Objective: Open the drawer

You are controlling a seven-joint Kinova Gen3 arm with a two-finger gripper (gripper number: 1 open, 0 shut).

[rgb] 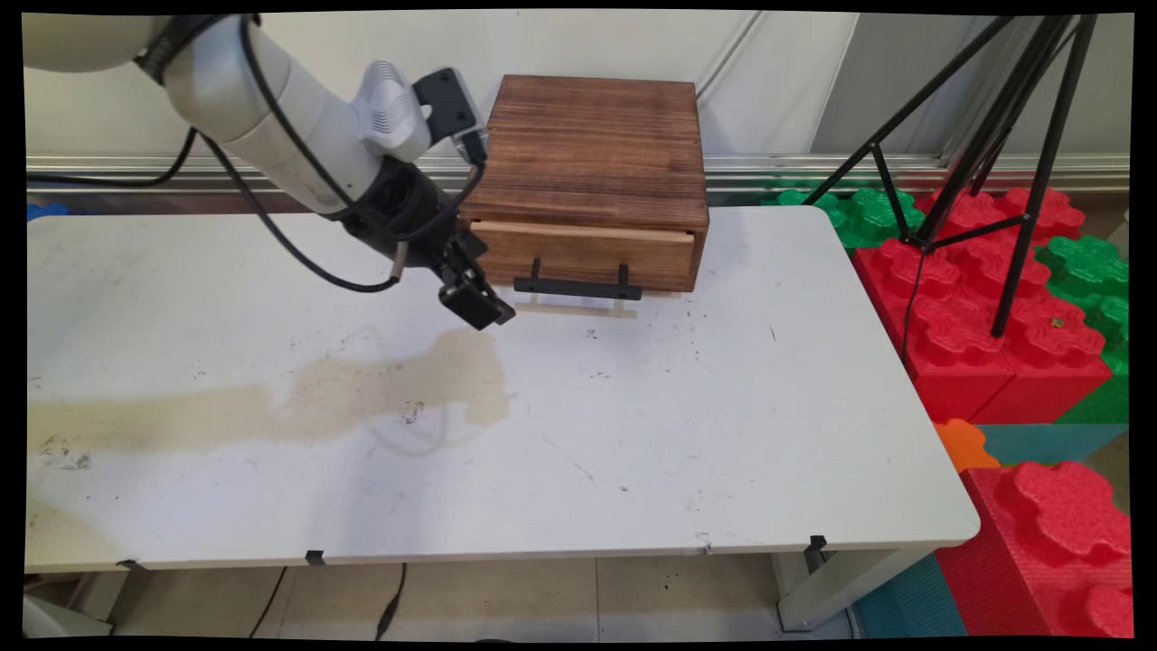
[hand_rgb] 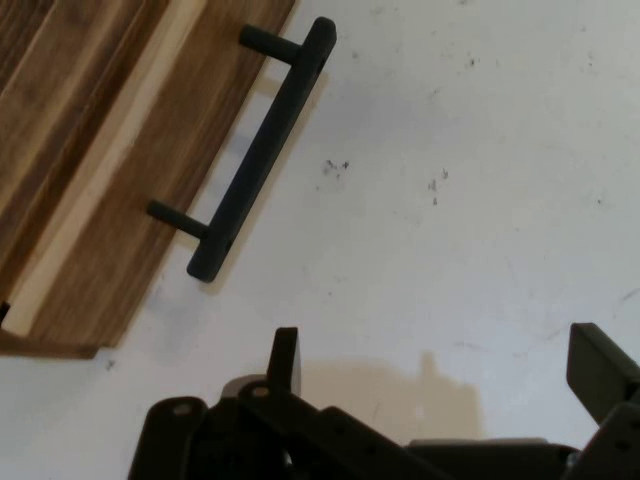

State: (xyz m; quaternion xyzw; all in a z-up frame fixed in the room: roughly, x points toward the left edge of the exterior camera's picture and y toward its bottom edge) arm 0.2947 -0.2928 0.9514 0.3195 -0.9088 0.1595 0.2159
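Observation:
A dark wooden box (rgb: 592,154) with one drawer (rgb: 587,255) stands at the table's far side. The drawer front carries a black bar handle (rgb: 577,287). My gripper (rgb: 479,306) hangs well above the table, a little left of the handle's left end, pointing down and to the right. In the hand view the handle (hand_rgb: 262,150) lies up and left of my open gripper (hand_rgb: 440,362), well apart from both fingertips (hand_rgb: 285,352). Nothing is between the fingers.
The white table (rgb: 633,434) bears the arm's long tan shadow (rgb: 298,398) at left centre. A black tripod (rgb: 985,154) stands off the right edge, over red and green foam blocks (rgb: 985,298). Black cables hang from the arm.

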